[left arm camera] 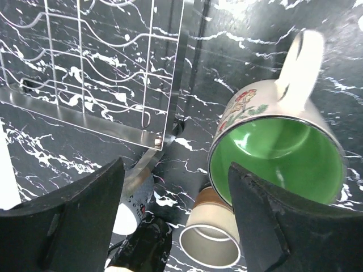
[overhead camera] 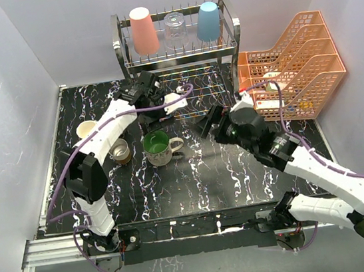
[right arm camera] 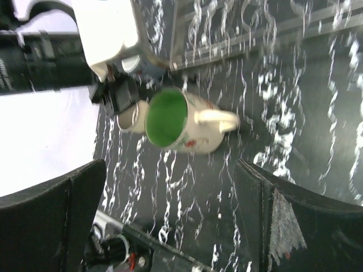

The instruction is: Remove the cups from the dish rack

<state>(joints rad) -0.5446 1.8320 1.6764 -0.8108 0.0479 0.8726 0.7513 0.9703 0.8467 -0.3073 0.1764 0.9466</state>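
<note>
The chrome dish rack (overhead camera: 230,32) stands at the back, its top tier holding a salmon-pink tumbler (overhead camera: 143,30), a clear glass (overhead camera: 175,31) and a light-blue tumbler (overhead camera: 208,20), all upside down. On the table sit the cream mug with green inside (overhead camera: 158,147) (left arm camera: 278,153) (right arm camera: 176,122), a brownish metallic cup (overhead camera: 121,151) (left arm camera: 212,238) (right arm camera: 131,116) and a cream-lined cup (overhead camera: 87,129). My left gripper (overhead camera: 151,116) (left arm camera: 176,221) hangs open in front of the rack's lower tier, just behind the mug. My right gripper (overhead camera: 209,124) (right arm camera: 170,226) is open and empty, right of the mug.
Orange lattice trays (overhead camera: 294,67) stand at the back right beside the rack. White walls close in the left, back and right sides. The rack's lower wire shelf (left arm camera: 102,62) is just beyond my left fingers. A black rail (overhead camera: 194,231) runs along the near edge.
</note>
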